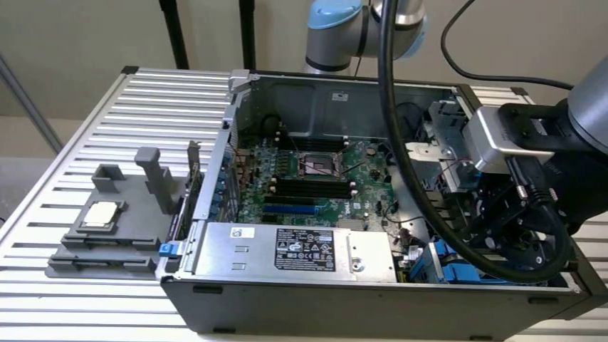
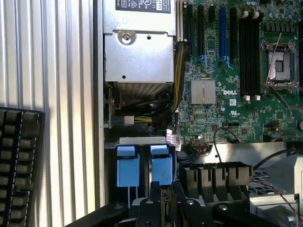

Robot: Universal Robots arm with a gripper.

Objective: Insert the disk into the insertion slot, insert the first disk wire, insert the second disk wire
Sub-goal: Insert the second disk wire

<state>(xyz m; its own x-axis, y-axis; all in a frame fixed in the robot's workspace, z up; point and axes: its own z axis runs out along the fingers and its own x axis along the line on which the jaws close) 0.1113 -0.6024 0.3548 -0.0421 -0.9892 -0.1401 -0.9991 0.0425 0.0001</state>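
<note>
Slatted aluminium table [image 1: 85, 306] carries everything: one dark grey computer case [image 1: 380, 313], lying open, and one robot arm [image 1: 579, 135] bent over its corner at the exterior view's right, with two black cables [image 1: 389, 107] looping down beside it. Inside the case lie one silver power-supply box [image 1: 228, 249] (black label on top) and one green board [image 1: 371, 171] with a single processor socket [image 1: 318, 165]. Beside the case, at the exterior view's left, stands one grey fixture [image 1: 147, 174] bearing one square chip [image 1: 102, 214]. The insertion slot [image 2: 142, 140] sits just beside the power supply. In it two bright blue tabs [image 2: 128, 168] stand side by side – frame plastic, which is all of the disk [image 2: 161, 165] I can make out. The gripper [image 2: 163, 205] hangs right at the foot of one tab; whether it is clamped on anything I cannot tell.
</note>
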